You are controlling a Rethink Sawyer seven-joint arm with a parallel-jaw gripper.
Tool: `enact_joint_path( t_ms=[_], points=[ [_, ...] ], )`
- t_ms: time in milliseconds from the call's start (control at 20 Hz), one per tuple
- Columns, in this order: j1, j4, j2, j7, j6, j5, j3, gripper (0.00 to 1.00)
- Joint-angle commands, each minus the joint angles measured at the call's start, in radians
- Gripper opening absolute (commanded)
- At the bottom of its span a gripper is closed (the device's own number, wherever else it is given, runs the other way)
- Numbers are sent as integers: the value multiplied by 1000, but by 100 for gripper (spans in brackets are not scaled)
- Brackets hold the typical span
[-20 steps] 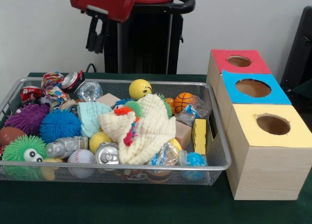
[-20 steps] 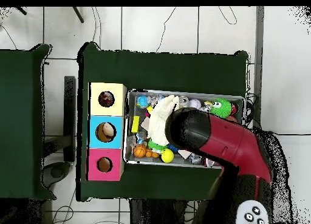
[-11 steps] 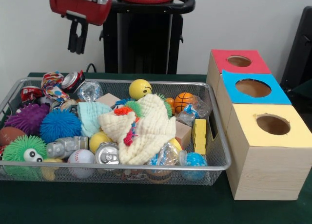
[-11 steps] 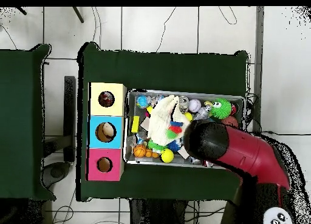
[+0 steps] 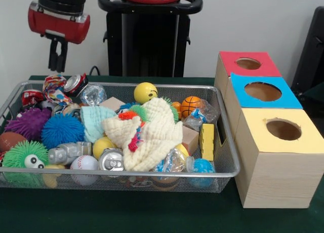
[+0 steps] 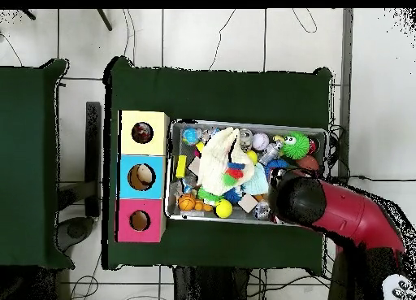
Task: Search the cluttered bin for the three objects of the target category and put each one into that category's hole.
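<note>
A wire bin (image 5: pixel 229 137) holds a jumble: crushed cans (image 5: pixel 76 83), a silver can (image 5: pixel 111 160), a cream cloth (image 5: pixel 152 131), a yellow smiley ball (image 5: pixel 145 92), a small basketball (image 5: pixel 190 105), a baseball (image 5: pixel 83 164), spiky balls (image 5: pixel 62 130) and crumpled plastic (image 5: pixel 92 94). My gripper (image 5: pixel 57 68) hangs closed and empty over the bin's far left corner, just above a colourful crumpled wrapper (image 5: pixel 53 88). Right of the bin stand three boxes with holes: red (image 5: pixel 248 64), blue (image 5: pixel 262 91), yellow (image 5: pixel 283 129). In the overhead view the arm (image 6: pixel 302 201) hides the gripper.
A yellow block (image 5: pixel 206 141) leans on the bin's wall nearest the boxes. The overhead view shows an object inside each hole: yellow (image 6: pixel 142 132), blue (image 6: pixel 140 176), red (image 6: pixel 139 221). Green cloth (image 5: pixel 152 212) covers the table.
The arm has swung away from the bin's middle toward its far left corner in the front view, and the gripper has dropped a little lower. The bin's contents have not moved.
</note>
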Motion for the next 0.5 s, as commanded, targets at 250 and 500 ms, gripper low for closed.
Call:
enact_joint_path(
  t_ms=[250,500],
  points=[
    [-98,114,69,-117,-84,-138,228,0],
    [-133,133,73,-82,-89,-164,280,100]
  ],
)
